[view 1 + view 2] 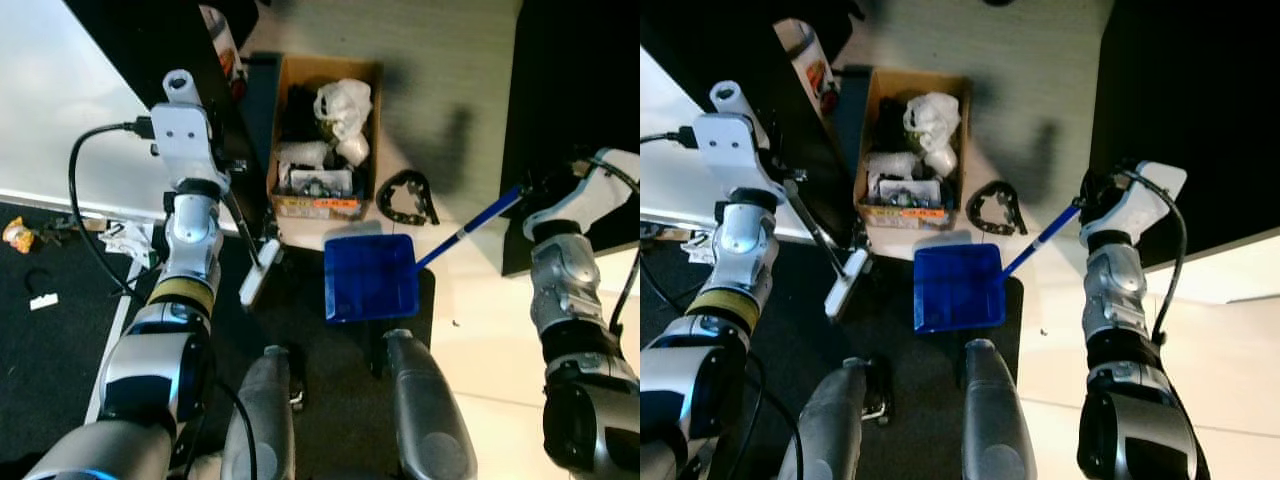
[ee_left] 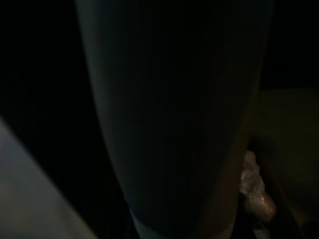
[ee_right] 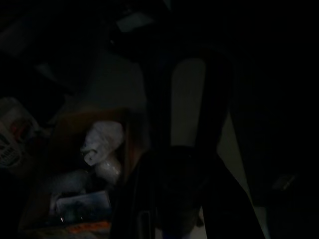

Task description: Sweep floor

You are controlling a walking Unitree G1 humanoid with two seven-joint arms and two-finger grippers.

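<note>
holding the blue dustpan [image 1: 371, 276] handle, right end effector [image 1: 533, 192].

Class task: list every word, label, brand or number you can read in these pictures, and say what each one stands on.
None can be read.
Cardboard box: the orange strip along its front edge is too blurred.
Cylindrical container: red and white print, too small.
Blue dustpan: no lettering seen.

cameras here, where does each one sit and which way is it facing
Left eye view: on the head, facing down at the blue dustpan, cardboard box and brush; both arms and legs show.
Right eye view: same head, same scene, slightly offset.
Left wrist view: on the left wrist, very dark, a blurred dark shape up close.
Right wrist view: on the right wrist, dark, looking along its fingers toward the box.
Shared: both wrist views catch the white bag.
</note>
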